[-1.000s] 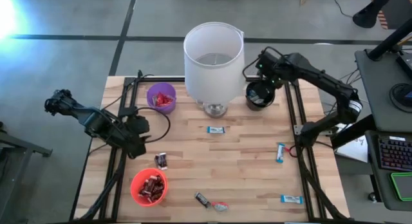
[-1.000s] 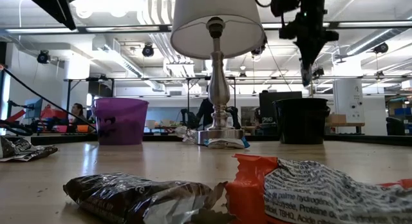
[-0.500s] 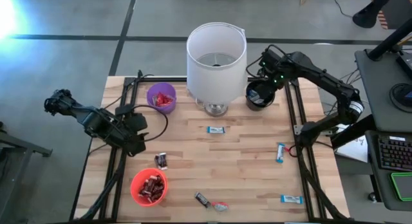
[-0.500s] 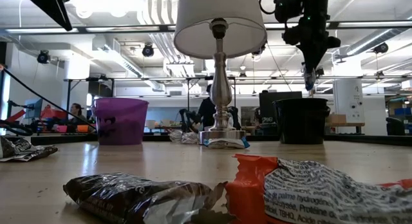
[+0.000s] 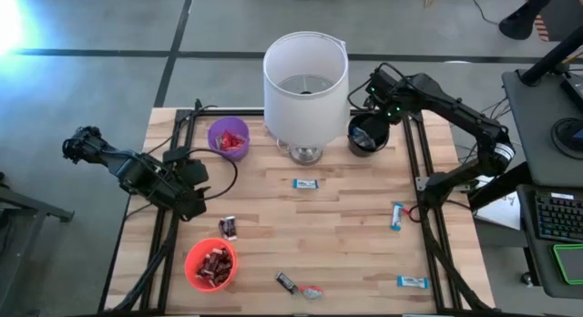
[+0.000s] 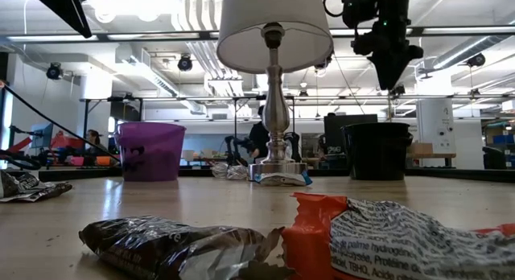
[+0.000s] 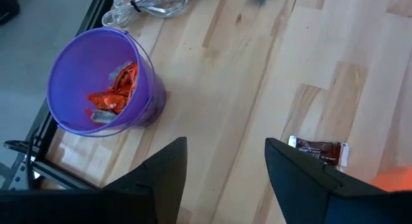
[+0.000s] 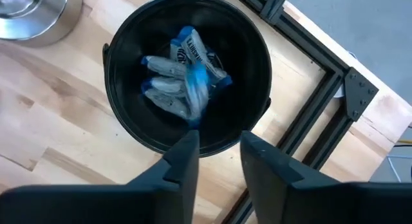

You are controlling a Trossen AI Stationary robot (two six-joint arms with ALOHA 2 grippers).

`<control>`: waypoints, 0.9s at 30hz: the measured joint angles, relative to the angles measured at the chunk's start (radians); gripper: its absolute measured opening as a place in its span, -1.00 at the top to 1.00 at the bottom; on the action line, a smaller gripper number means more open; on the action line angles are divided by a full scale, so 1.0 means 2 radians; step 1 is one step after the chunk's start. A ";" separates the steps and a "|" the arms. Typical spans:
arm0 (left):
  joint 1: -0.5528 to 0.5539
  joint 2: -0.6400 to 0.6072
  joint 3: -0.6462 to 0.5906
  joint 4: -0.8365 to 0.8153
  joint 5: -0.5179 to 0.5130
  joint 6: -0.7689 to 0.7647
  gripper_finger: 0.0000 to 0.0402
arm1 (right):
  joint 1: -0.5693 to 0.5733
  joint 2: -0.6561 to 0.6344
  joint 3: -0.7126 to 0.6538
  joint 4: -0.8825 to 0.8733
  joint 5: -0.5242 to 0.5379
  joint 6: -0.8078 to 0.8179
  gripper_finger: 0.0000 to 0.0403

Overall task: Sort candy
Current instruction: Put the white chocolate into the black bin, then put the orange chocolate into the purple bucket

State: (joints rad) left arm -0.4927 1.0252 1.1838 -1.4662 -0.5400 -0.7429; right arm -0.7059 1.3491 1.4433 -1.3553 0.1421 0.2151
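My right gripper [image 8: 217,150] [image 5: 375,124] hangs open over the black cup [image 8: 187,76] at the table's far right. It points down and touches nothing. A blue-and-white candy [image 8: 193,89] shows blurred inside the cup, above the others lying there. My left gripper [image 7: 225,159] [image 5: 193,200] is open above the table's left side, between the purple cup [image 7: 100,82], which holds red candy, and a brown candy [image 7: 318,150] lying flat. More candy lies loose on the wood: blue [image 5: 305,183], blue [image 5: 396,215], blue [image 5: 412,281], brown [image 5: 286,281], red [image 5: 311,291].
A white-shaded lamp [image 5: 305,80] stands on its metal base at the far middle, close to the black cup. An orange-red cup [image 5: 210,264] with brown candy stands near the front left. Black rails [image 5: 417,185] run along the table's sides. A cable [image 7: 151,2] lies beyond the purple cup.
My right gripper has shifted slightly toward the table's right over the black cup and has let go of the blue candy. The candy hung below its fingertips half a second ago and has now dropped into the cup.
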 joint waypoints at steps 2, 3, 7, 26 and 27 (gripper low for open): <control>0.000 0.000 0.000 0.000 0.000 0.000 0.05 | 0.000 0.000 0.000 0.000 0.007 0.003 0.41; 0.000 0.000 0.000 0.000 0.000 0.000 0.05 | 0.000 0.000 0.000 -0.001 0.009 0.004 0.38; 0.000 0.000 0.000 0.000 0.000 0.000 0.05 | 0.000 -0.006 0.000 -0.036 0.008 0.014 0.27; 0.000 0.000 0.000 -0.023 0.000 0.000 0.05 | 0.106 -0.172 0.000 -0.101 -0.023 0.240 0.27; 0.000 0.000 0.000 -0.023 0.000 0.000 0.05 | 0.118 -0.173 0.000 -0.099 -0.025 0.246 0.28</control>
State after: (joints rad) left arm -0.4931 1.0252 1.1835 -1.5131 -0.5404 -0.7425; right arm -0.4707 1.0039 1.4437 -1.5525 0.0925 0.7066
